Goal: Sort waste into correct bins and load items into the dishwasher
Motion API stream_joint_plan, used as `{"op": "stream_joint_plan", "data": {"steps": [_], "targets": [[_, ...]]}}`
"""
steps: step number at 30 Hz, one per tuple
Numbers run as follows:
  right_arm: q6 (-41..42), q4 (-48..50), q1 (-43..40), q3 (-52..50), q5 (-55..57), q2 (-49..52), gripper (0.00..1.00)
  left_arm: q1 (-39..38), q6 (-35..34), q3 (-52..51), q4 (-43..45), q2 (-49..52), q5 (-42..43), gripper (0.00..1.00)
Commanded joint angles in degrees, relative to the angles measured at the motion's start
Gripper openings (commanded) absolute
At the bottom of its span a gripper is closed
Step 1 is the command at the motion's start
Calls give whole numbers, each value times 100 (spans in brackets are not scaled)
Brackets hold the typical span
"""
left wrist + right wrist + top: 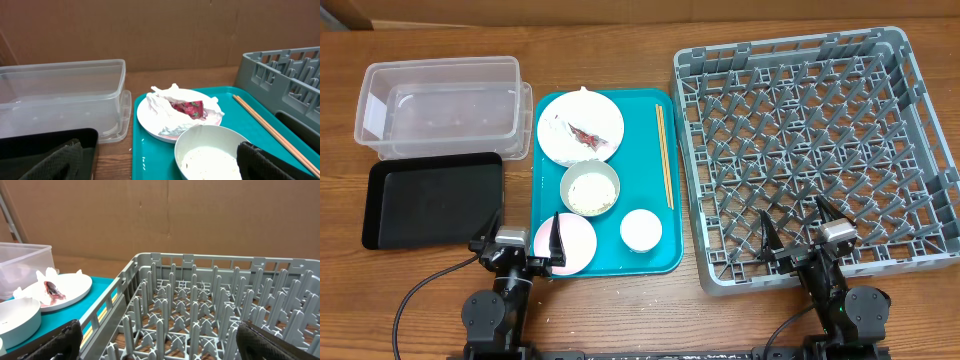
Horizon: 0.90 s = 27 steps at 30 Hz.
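No step begun — left pincer (528, 243) and right pincer (797, 230) gaped empty at the surface's (620, 310) near edge; crumpled white paper napkin (570, 125) likely first.

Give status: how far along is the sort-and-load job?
Nothing done: dish rack, clear tub, black tray all empty. Nothing in hand: left tool, right tool open. Left: napkin, white plate, rice bowl, pink plate, cup, chopsticks, all on teal tray.
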Motion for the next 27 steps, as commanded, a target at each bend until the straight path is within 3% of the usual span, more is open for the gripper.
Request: {"op": "stream_joint_plan", "data": {"steps": [1,20,27], "targets": [[17,39,-15,-61,-24,-35,100,55,55,-24,-15,-55,-22,100],[20,131,-15,-59,-24,-35,100,55,-59,-24,50,-55,-35,100],[221,708,-15,-57,-50,-35,100,57,-166,-24,839,-55,-35,100]]}}
